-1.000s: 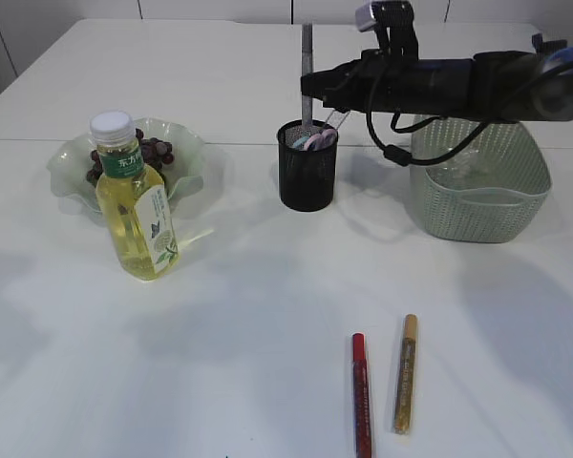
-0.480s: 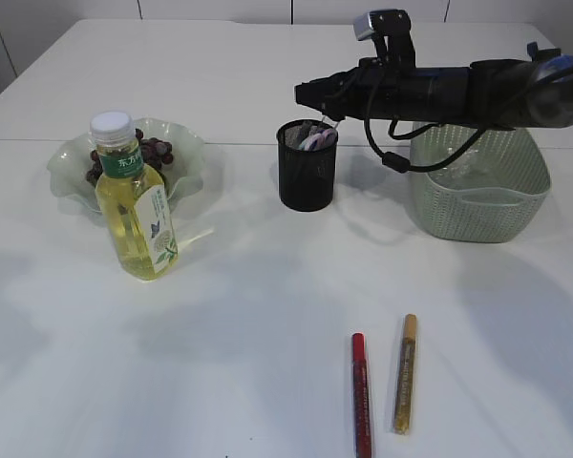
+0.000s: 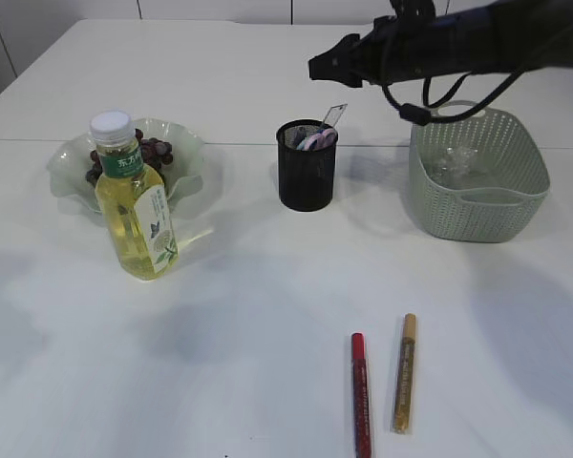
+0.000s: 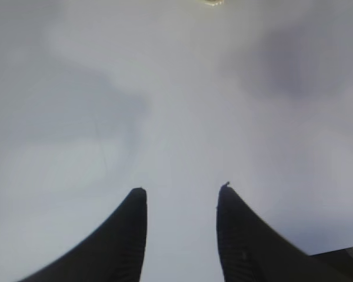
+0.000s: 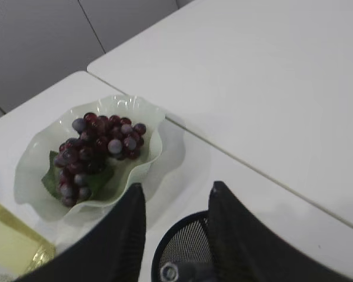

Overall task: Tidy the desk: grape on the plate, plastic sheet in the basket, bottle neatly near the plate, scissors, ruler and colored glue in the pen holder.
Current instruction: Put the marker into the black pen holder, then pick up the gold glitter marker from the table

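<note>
Pen holder (image 5: 185, 249): lower half cut by right wrist frame edge; contents indistinct. Bottle (image 5: 12, 244): corner only, left of pen holder. Basket (image 3: 477, 181) contents: unclear. Left wrist view: blurred.

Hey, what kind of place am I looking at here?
Probably a lab or office desk staged for a tidying test: a white table with a mesh pen holder, a plastic basket and a plate of grapes.
</note>
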